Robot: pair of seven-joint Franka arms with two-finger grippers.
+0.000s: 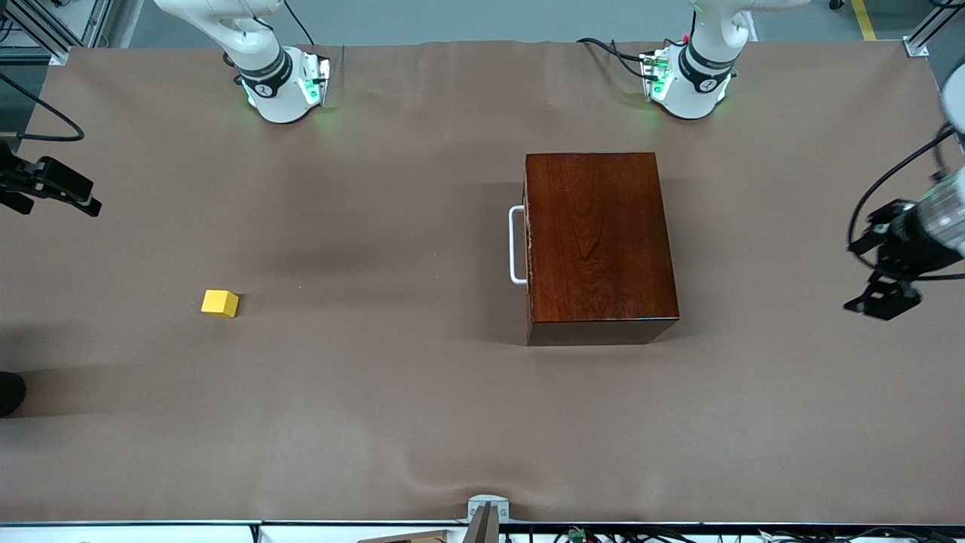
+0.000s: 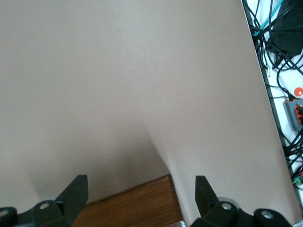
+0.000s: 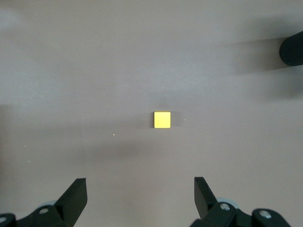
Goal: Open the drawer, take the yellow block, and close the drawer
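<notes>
The dark reddish-brown wooden box [image 1: 599,245] stands on the table toward the left arm's end, its drawer pushed in, with only the white bar handle [image 1: 516,245] showing on the side that faces the right arm's end. The yellow block [image 1: 219,303] lies on the cloth toward the right arm's end, outside the box. My left gripper [image 1: 882,300] hangs open in the air past the box at the left arm's end; its wrist view shows a corner of the box [image 2: 137,208]. My right gripper [image 1: 64,188] hangs open above the table's edge, with the yellow block [image 3: 162,119] in its wrist view.
The table is covered by a brown cloth [image 1: 377,407] with slight wrinkles near the front edge. A grey clamp [image 1: 486,509] sits at the middle of the front edge. Cables [image 2: 284,71] lie off the table's edge. A dark round thing [image 1: 9,392] shows at the right arm's end.
</notes>
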